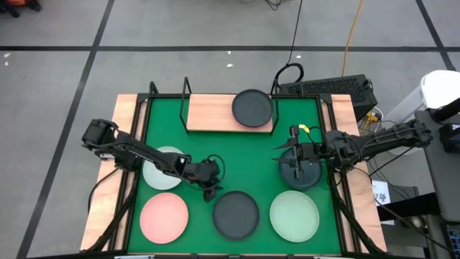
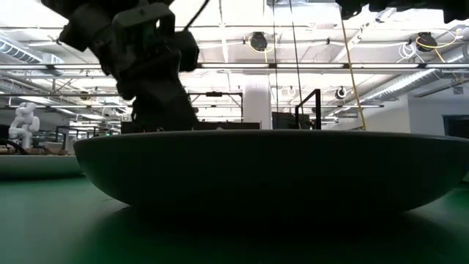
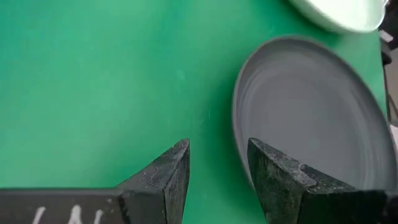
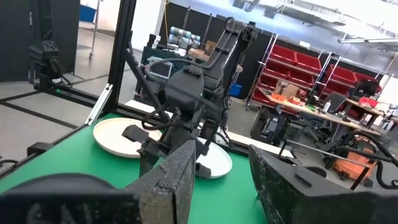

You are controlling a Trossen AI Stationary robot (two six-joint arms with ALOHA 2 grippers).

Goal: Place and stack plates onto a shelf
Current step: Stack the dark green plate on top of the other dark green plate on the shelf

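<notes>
green mat [image 1: 215,144] on table | keyboard [image 1: 327,88] behind | yellow cable [image 1: 350,36] on floor

Bright ceiling strip lights backlight the low view, leaving the near dark plate [image 2: 271,172] a blurred, shadowed silhouette.

Grey floor [image 1: 65,86] crossed by dark lines surrounds the table; a keyboard [image 1: 327,88] lies at its far right. Beyond, an open hall has ceiling pipes [image 2: 308,70], red shelving [image 4: 298,68] and cluttered desks [image 4: 311,109]
</notes>
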